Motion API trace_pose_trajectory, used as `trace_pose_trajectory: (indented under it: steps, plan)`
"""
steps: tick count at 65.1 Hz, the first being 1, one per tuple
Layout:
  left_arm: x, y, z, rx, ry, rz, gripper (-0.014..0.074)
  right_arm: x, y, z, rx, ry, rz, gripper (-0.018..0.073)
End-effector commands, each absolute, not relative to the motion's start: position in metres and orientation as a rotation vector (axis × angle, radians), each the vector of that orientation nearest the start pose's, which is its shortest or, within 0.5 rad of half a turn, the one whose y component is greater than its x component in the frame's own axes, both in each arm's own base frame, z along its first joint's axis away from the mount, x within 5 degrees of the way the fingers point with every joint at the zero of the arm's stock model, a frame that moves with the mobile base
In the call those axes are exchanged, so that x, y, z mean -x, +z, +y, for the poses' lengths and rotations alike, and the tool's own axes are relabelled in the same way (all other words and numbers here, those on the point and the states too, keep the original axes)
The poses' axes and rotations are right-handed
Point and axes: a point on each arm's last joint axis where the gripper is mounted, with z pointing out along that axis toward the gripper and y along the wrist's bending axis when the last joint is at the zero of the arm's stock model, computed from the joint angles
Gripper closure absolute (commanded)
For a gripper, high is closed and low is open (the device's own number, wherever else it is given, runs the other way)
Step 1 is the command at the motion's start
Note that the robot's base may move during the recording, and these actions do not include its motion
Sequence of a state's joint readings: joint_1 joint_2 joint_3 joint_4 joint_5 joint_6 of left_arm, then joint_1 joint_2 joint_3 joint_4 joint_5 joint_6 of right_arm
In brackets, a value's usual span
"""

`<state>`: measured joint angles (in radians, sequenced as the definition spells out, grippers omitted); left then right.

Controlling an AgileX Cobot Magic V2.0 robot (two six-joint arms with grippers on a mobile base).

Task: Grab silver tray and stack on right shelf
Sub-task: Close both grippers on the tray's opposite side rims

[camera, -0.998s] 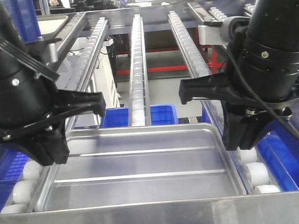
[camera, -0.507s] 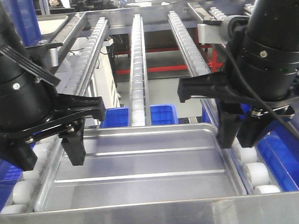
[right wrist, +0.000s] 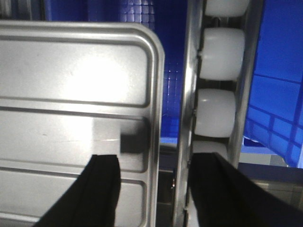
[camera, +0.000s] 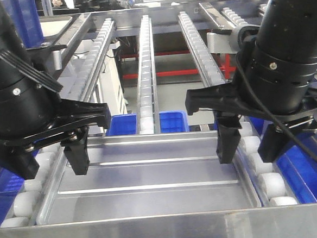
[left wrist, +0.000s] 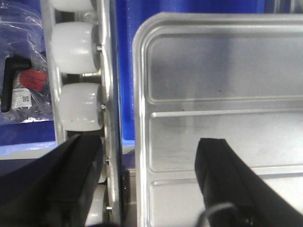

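Black, cabled left pincer (camera: 52, 165), right pincer (camera: 250, 149)

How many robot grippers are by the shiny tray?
2. The left gripper straddles the silver tray at its left rim, the right gripper at its right rim, both with jaws open. None seem hidden.
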<state>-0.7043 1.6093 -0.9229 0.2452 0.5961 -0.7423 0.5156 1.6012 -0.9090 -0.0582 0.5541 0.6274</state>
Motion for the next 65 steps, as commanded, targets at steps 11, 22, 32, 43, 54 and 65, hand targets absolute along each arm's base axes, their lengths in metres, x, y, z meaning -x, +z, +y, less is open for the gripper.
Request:
trace_pose_trajectory:
  steps: [11, 22, 32, 43, 54, 65]
  plan:
    - [-0.242, 0.213, -0.192, -0.194, -0.219, 2.667, 0.0269, -0.269, 0.214, 0.149, -0.080, 0.323, 2.671, 0.0079]
    - [-0.244, 0.204, -0.194, -0.194, -0.200, 2.696, 0.0269, -0.271, 0.214, 0.150, -0.078, 0.336, 2.653, 0.0079]
    - [-0.245, 0.197, -0.195, -0.197, -0.184, 2.714, 0.0269, -0.274, 0.204, 0.152, -0.081, 0.326, 2.670, 0.0079]
    - [-0.245, 0.197, -0.195, -0.198, -0.182, 2.716, 0.0269, -0.276, 0.195, 0.153, -0.089, 0.309, 2.699, 0.0079]
    - [-0.245, 0.197, -0.195, -0.198, -0.182, 2.716, 0.0269, -0.276, 0.194, 0.153, -0.093, 0.310, 2.703, 0.0079]
    - [-0.245, 0.197, -0.195, -0.198, -0.182, 2.716, 0.0271, -0.276, 0.194, 0.153, -0.093, 0.310, 2.703, 0.0079]
